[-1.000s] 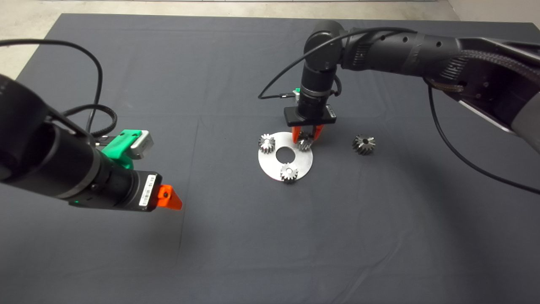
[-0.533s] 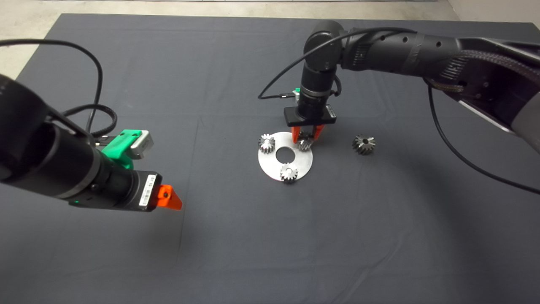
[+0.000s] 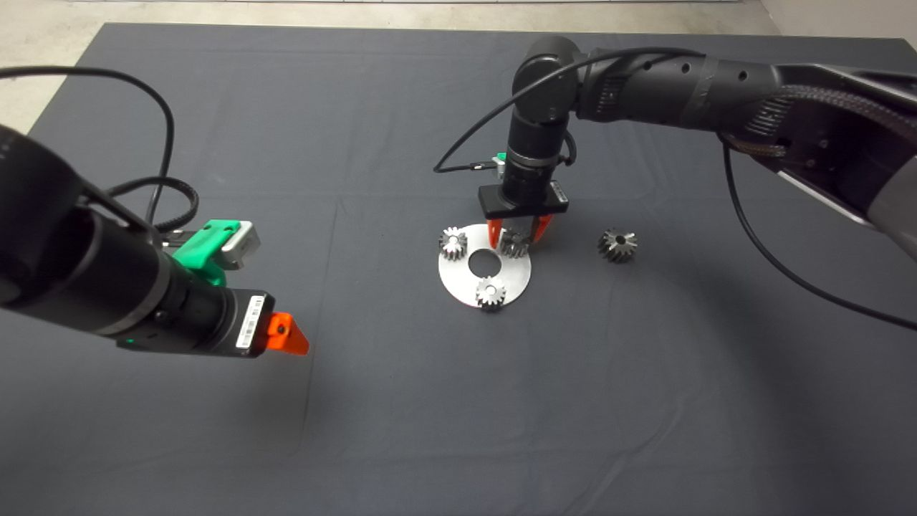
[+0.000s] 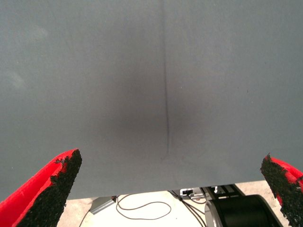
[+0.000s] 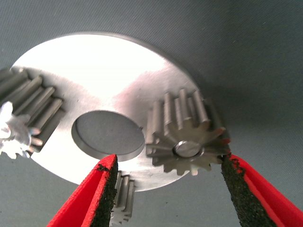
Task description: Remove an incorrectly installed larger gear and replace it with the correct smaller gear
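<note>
Table [image 3: 215, 107] under dark mat, carrying steel disc [image 3: 519, 276] near middle, slightly toward far edge and right side. Disc with round centre hole, three small gears on its rim area. Right arm in from right edge, right pincer [image 3: 514, 231] pointing straight down over disc's far-right part, released: red fingers spread either side of the smaller gear [image 3: 514, 244], one pad just touching teeth in right wrist view, other clear. Smaller gear [image 5: 185, 139] sitting on disc [image 5: 109, 66], shiny hub up, beside centre hole. The larger gear [image 3: 617, 245] lying on mat off the disc, toward right edge, apart from pincer. Left pincer [image 3: 286, 337] parked near left edge, released, fingers [image 4: 52, 184] wide over bare mat.
</note>
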`<act>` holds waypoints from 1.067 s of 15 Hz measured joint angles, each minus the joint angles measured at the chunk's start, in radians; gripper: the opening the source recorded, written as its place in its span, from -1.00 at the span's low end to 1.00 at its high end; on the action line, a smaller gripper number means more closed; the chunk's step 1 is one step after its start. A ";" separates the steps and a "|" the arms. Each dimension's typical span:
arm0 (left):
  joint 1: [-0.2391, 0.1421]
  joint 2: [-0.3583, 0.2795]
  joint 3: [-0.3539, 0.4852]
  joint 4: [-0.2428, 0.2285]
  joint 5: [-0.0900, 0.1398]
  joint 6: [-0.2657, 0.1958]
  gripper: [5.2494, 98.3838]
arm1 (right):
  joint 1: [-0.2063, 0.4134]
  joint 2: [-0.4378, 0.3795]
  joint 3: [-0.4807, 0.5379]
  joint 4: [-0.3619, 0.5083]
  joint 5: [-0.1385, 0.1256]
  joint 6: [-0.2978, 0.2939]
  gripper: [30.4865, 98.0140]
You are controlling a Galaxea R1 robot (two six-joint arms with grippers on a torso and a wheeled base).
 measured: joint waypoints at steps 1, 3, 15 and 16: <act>0.000 0.000 -0.002 0.000 0.000 0.005 0.98 | 0.000 -0.001 0.009 0.000 0.000 0.000 -0.20; 0.000 0.000 -0.019 0.000 0.000 0.035 0.98 | 0.008 -0.003 0.045 0.000 -0.001 0.012 -0.20; 0.000 -0.008 0.025 0.000 0.005 0.039 0.98 | 0.297 -0.183 0.852 -0.023 0.004 0.384 -0.03; 0.000 -0.010 0.045 0.000 0.006 0.022 0.98 | 0.318 -0.211 0.930 -0.027 0.002 0.433 -0.03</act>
